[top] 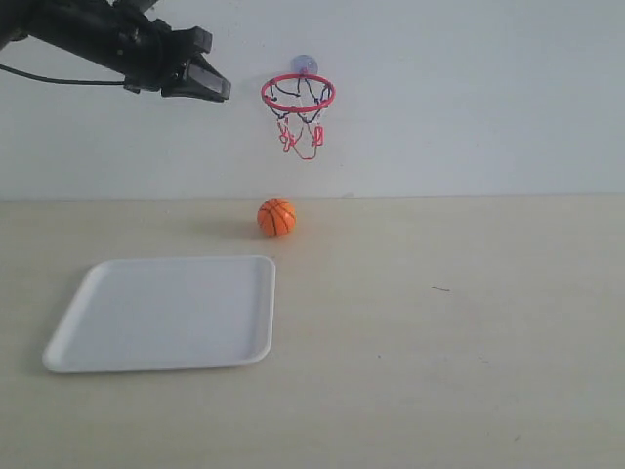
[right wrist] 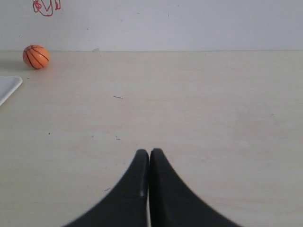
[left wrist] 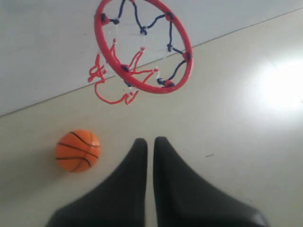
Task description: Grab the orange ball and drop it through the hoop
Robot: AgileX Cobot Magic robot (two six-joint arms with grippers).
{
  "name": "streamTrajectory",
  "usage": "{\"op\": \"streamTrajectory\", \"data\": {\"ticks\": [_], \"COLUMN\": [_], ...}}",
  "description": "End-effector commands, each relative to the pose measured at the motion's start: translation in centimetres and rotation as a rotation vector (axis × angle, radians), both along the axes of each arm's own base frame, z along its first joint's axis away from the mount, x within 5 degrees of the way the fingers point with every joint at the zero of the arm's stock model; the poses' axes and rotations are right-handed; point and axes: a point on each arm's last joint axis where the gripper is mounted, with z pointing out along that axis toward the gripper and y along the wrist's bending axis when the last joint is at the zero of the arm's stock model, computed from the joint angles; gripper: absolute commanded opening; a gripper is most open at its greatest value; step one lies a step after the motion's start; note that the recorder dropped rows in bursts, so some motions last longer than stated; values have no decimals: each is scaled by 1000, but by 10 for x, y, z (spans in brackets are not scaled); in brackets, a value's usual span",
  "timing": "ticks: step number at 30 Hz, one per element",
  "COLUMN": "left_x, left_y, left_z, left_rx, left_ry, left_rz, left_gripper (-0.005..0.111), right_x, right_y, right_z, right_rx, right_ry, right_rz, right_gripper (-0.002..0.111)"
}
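Note:
The orange ball rests on the table near the wall, below the hoop, which hangs on the wall by its bluish suction cup. In the left wrist view the ball lies on the table beside the black fingers and the hoop's red ring is ahead. My left gripper hovers high, left of the hoop, shut and empty. My right gripper is shut and empty over bare table; the ball lies far off, and a bit of net shows.
A white rectangular tray lies on the table in front of the ball, towards the left. Its corner shows in the right wrist view. The white wall stands right behind the ball and hoop.

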Motion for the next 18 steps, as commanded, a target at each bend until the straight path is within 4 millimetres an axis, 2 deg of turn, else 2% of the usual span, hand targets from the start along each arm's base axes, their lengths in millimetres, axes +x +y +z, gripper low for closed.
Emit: {"op": "streamTrajectory", "data": {"ticks": [1,5,7,10,12,13,18], "left_x": [-21,-45,-58,-93,-124,-137,-206], "left_y": [-19,-28,-29,-31,-32,-32,-27], "left_z": [26,27,19,7,0,-10,-33], "left_rx": [-16,126,190,237,213,181,-62], "left_ry": [9,47,78,136,199,227,143], "left_rz": [-35,-48,-79,-170,-217,-223,-118], "left_gripper": [4,4,4,4,4,4,4], "right_x": [0,0,0,0,0,0,0], "right_y": [0,0,0,0,0,0,0], "right_z": [1,1,1,1,1,1,1], "right_rx": [2,2,2,2,2,2,2], "right_ry": [-8,-8,-8,-8,-8,-8,-8], "right_rz": [-1,-1,-1,-1,-1,-1,-1], "right_gripper": [-1,-1,-1,-1,-1,-1,-1]}}
